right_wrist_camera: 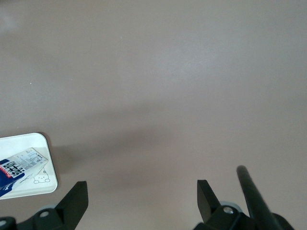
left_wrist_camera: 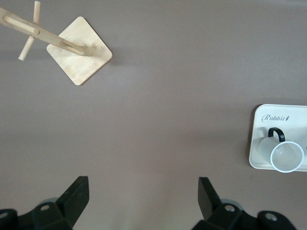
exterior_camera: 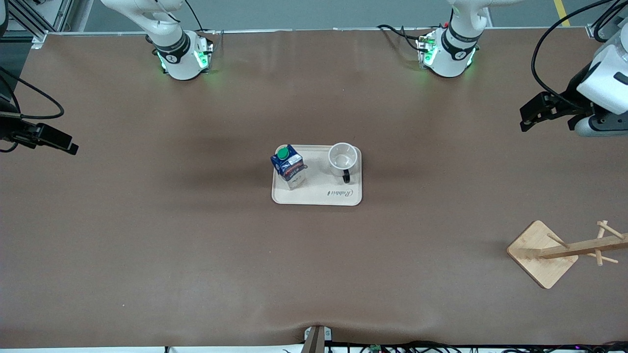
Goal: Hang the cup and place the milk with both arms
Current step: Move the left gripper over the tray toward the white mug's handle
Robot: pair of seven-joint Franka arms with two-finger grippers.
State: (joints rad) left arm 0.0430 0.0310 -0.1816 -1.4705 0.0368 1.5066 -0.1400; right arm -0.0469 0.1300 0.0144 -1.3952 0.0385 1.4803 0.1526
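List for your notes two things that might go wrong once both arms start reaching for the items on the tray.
1. The milk and the cup share one small tray, so the left end effector and right end effector, both open and empty at the table's ends, could crowd each other there.

2. The cup's black handle points toward the front camera, while the wooden rack has thin pegs; a slightly off grasp might miss the peg.
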